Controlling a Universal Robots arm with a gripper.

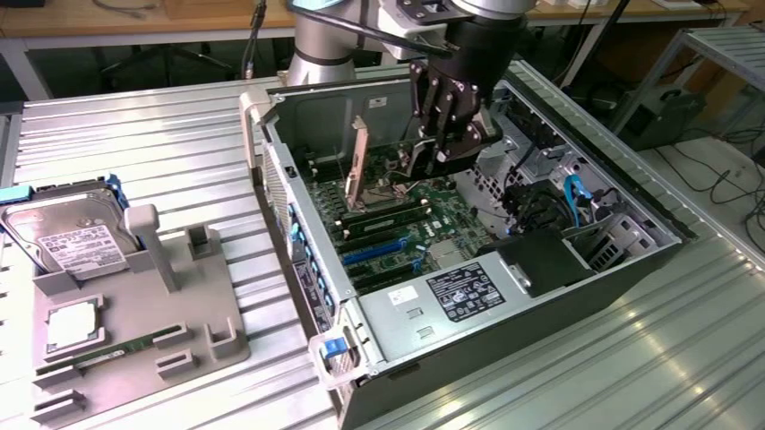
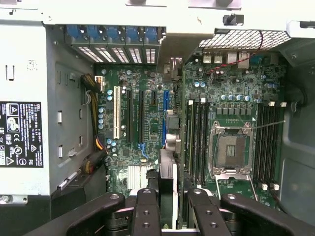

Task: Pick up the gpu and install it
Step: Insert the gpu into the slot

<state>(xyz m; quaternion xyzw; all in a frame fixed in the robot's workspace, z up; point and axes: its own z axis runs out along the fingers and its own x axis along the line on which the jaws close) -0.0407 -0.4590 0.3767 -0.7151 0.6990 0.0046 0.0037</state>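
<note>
Over motherboard [image 2: 147, 123] | black gripper [image 2: 168, 206] clamps thin gpu [image 2: 167, 182] edge-on | green board, metal bracket

Very little print is coming through clearly. A black label [image 2: 19, 133] is sitting on the grey power supply box [image 2: 29, 73] inside the computer case [image 1: 669, 235]; it is carrying white lines of small print and a row of round approval marks, none of them readable. In the exterior view the same label [image 1: 467, 294] is showing at about six o'clock of the case. A white label [image 1: 74, 251] is lying on the hard drive [image 1: 60, 235], its print too fine to read.
</note>
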